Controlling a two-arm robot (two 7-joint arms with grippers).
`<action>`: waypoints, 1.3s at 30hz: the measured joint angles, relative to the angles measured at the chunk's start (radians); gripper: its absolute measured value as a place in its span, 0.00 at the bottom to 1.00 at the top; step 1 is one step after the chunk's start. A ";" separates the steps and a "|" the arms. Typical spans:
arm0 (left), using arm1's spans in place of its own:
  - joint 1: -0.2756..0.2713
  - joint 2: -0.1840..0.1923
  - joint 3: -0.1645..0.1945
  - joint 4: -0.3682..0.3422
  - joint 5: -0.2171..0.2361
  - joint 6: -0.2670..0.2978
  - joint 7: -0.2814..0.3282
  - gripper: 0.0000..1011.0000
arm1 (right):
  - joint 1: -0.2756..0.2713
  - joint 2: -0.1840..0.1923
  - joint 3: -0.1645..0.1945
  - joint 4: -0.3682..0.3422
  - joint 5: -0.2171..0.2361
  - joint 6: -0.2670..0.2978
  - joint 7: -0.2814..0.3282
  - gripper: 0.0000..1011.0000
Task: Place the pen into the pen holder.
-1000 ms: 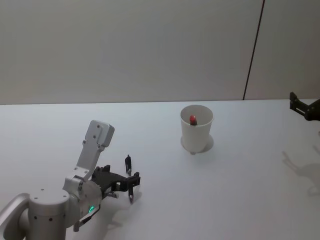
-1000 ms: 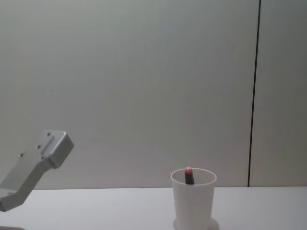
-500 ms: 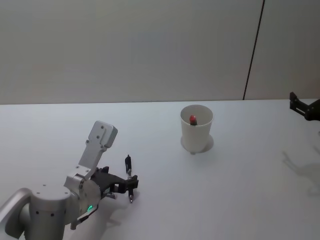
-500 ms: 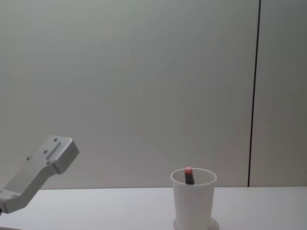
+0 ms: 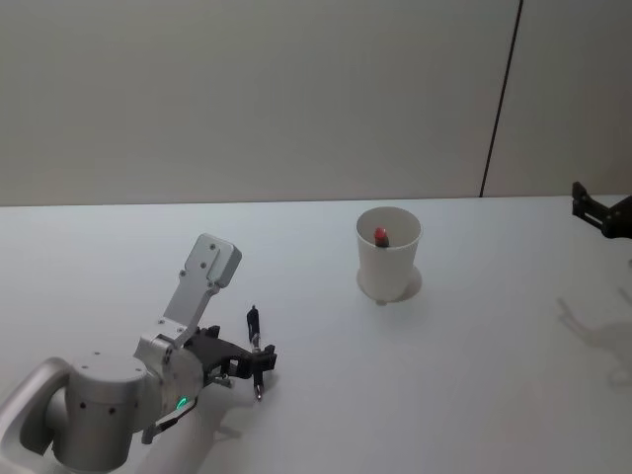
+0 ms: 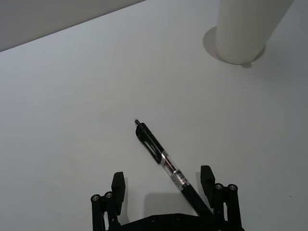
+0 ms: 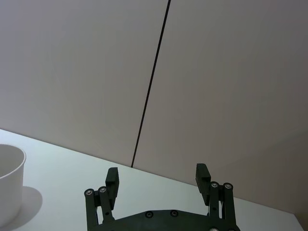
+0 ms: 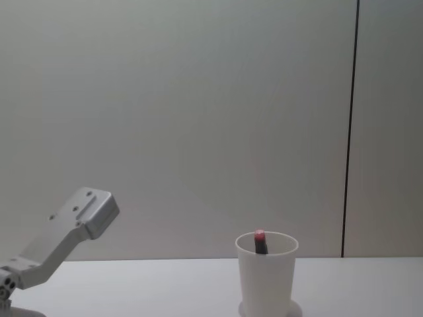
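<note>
pen (image 5: pixel 253 322) flat on table (image 5: pixel 474 375), lower left of head frame, between spread jaws of left gripper (image 6: pixel 162 175); pen holder (image 5: pixel 388 262) centre, well apart; right gripper (image 5: pixel 602 212) at right edge, jaws spread.

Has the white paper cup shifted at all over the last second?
No. The paper cup keeps its spot left of the dark wall seam in the head view.

The left arm (image 5: pixel 202 286) is matte silver-grey, with fat rounded joints, a flat boxy link dotted with small screws, and a small green light (image 5: pixel 181 403) on its housing. The left gripper (image 6: pixel 162 173) and right gripper (image 7: pixel 157 171) are black, with flat fingers on silver-pinned linkages.
</note>
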 joint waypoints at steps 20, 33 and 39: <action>-0.024 -0.025 0.007 0.044 0.025 0.007 -0.026 0.99 | 0.000 0.000 0.000 0.000 0.000 0.000 0.000 0.99; -0.026 -0.033 0.008 0.055 0.026 0.019 -0.035 0.76 | 0.000 0.000 0.000 0.000 0.000 0.000 0.000 0.99; -0.021 -0.033 0.007 0.055 0.020 0.019 -0.035 0.57 | 0.000 0.000 0.000 0.000 0.000 0.000 0.000 0.99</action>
